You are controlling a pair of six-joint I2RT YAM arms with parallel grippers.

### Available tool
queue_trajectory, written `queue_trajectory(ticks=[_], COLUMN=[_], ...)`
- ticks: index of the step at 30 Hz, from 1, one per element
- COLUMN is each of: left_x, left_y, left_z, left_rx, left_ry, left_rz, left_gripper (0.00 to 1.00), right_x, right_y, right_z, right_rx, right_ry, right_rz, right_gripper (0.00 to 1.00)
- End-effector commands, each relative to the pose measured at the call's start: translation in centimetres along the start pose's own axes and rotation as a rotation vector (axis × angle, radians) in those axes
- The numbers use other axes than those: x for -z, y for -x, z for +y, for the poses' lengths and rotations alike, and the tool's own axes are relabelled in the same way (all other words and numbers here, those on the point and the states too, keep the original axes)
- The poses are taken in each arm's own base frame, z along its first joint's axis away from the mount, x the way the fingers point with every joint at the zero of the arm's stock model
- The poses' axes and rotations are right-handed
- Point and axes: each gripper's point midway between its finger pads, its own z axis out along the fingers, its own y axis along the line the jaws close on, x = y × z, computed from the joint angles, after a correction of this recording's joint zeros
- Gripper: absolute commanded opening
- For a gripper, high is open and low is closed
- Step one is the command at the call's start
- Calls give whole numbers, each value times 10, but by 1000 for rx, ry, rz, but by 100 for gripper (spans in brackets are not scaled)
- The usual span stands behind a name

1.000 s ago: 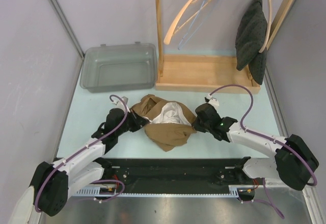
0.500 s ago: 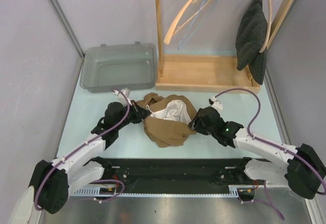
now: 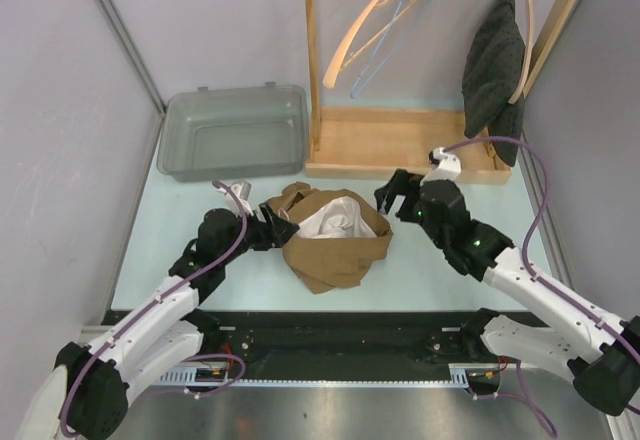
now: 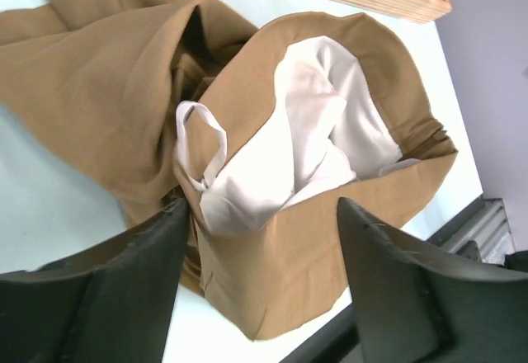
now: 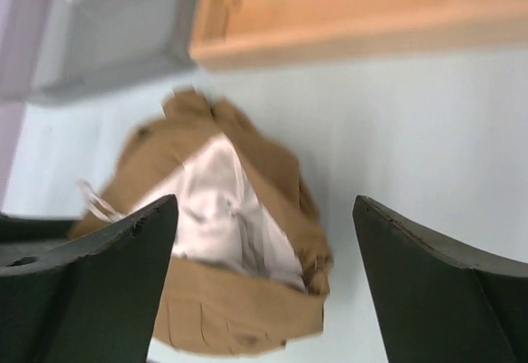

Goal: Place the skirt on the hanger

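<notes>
Wide open — left gripper (image 4: 262, 208), right gripper (image 5: 264, 202); skirt (image 3: 335, 257) unheld.

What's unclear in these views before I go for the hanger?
- Hanger hooks: top view, cut off by the upper edge.
- Skirt waistband detail: right wrist view, blurred.
- Skirt's underside: every view, its own folds cover it.
- Left gripper contact with the skirt: top view, too small and dark.

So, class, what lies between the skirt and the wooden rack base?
Only a bare strip of pale table lies between the skirt and the wooden rack base. The right wrist view shows it most clearly, and the top view agrees.
</notes>
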Motion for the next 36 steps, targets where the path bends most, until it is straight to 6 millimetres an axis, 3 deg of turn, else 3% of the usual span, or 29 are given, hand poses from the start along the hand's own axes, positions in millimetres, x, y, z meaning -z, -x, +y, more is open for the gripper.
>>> queue_trajectory(ticks=[1, 3, 7, 8, 12, 15, 17, 18, 19, 21, 22, 26, 28, 29, 36], left_x=[8, 12, 19, 21, 33, 40, 46, 48, 51, 54, 57, 60, 60, 60, 59], left_y=[18, 20, 30, 36, 47, 57, 65, 64, 68, 69, 71, 71, 72, 72, 73], left_z=[4, 5, 4, 4, 5, 5, 1, 2, -1, 0, -1, -1, -1, -1, 0], left_rx=[-54, -63, -71, -72, -80, -92, -100, -103, -105, -110, -114, -110, -101, -101, -102], left_ry=[53, 69, 95, 110, 154, 184, 185, 190, 185, 198, 198, 202, 204, 206, 214], left_rz=[-51, -53, -84, -104, -134, -161, -187, -184, -195, -196, -204, -207, -211, -212, -208], left_gripper=[79, 80, 82, 82, 83, 83, 83, 83, 84, 84, 84, 84, 84, 84, 85], right_x=[12, 5, 3, 10, -9, -8, -24, -19, -40, -44, -67, -103, -109, -123, -145], right_y=[97, 117, 172, 196, 236, 271, 281, 300, 299, 319, 314, 316, 325, 319, 317], right_z=[29, 30, 62, 75, 88, 100, 103, 111, 108, 118, 118, 117, 116, 114, 107], right_rx=[84, 128, 154, 146, 136, 121, 106, 95, 96, 116, 139, 175, 175, 184, 217], right_ry=[62, 59, 175, 216, 255, 303, 333, 356, 344, 343, 326, 264, 215, 188, 7], right_rz=[-238, -269, -382, -446, -528, -604, -610, -634, -598, -605, -579, -524, -535, -518, -540], right_gripper=[94, 94, 94, 94, 93, 92, 92, 91, 89, 87, 87, 84, 83, 81, 79])
